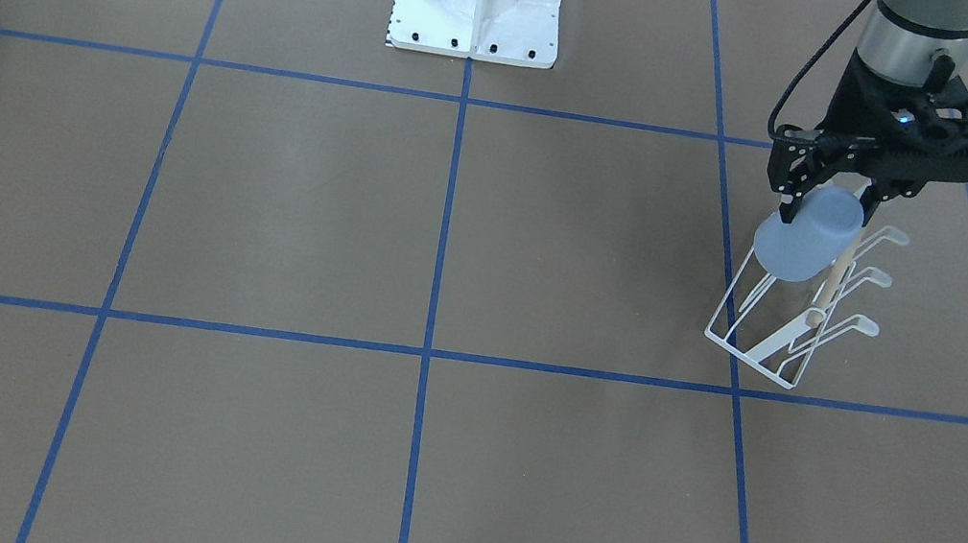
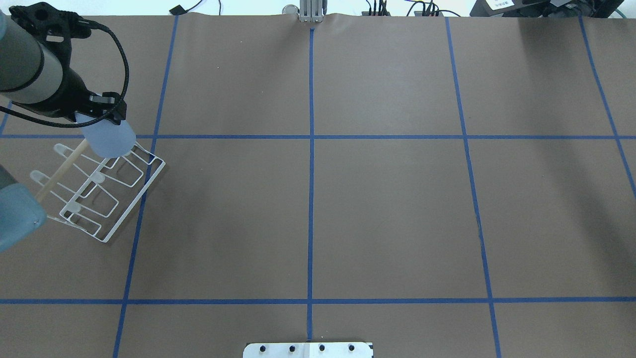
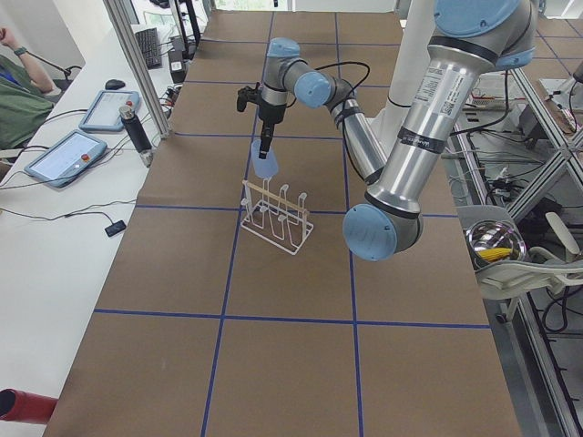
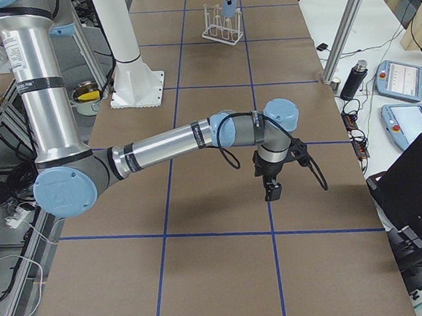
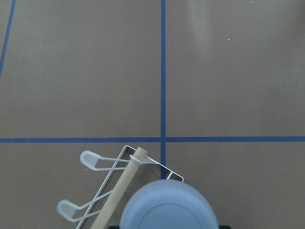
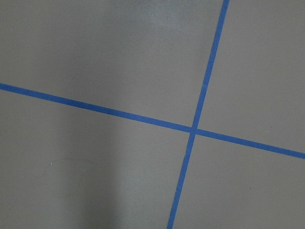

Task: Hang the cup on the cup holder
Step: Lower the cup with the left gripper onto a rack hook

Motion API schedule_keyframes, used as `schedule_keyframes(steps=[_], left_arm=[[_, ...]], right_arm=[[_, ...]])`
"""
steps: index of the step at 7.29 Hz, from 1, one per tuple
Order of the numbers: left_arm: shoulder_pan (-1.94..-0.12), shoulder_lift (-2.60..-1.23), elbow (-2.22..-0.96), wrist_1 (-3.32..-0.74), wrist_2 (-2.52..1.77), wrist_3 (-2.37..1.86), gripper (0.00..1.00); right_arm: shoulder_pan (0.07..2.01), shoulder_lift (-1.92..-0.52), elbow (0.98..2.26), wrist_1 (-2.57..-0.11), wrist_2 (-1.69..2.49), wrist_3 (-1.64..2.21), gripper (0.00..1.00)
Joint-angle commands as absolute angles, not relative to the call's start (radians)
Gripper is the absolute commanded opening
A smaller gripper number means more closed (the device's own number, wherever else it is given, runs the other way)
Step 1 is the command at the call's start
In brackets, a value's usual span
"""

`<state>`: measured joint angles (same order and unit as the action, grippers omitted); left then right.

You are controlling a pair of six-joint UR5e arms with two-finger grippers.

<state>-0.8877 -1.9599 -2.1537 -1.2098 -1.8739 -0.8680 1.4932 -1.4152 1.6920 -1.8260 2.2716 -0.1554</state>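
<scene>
My left gripper (image 1: pixel 830 202) pinches the cup (image 1: pixel 801 244) across its wall, over the cup holder's (image 1: pixel 830 288) twelve o'clock end, seen from overhead. I judge it light, stiff and slippery, so I'd squeeze firmly near the rim. Whether my right gripper (image 4: pixel 272 189) is spread, I cannot tell.

Overhead view. The left end effector (image 2: pixel 103 118), entering at upper left, grips the pale blue cup (image 2: pixel 110 143) from above. The cup is over the far end of the white wire holder (image 2: pixel 134 201), just beside the tip of its wooden rod (image 2: pixel 59 171). The holder stands askew on the brown surface (image 2: pixel 387 214), which is gridded with blue tape (image 2: pixel 311 199). A white bolted plate (image 2: pixel 308 350) shows at the bottom edge.
</scene>
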Motion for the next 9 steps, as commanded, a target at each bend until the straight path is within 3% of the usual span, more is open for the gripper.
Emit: schedule_keyframes(steps=[1, 8, 9], left_arm=[[-0.868, -1.960, -2.128, -1.215, -1.875, -0.868, 0.00], [-0.825, -1.959, -2.023, -1.256, -1.876, -0.864, 0.00], [-0.825, -1.957, -2.010, -1.256, -1.875, -0.861, 0.71]], right_arm=[[1.494, -1.414, 1.692, -1.821, 2.275, -0.155, 1.00], [1.493, -1.414, 1.697, -1.821, 2.275, -0.155, 1.00], [1.493, -1.416, 1.695, -1.819, 2.276, -0.155, 1.00]])
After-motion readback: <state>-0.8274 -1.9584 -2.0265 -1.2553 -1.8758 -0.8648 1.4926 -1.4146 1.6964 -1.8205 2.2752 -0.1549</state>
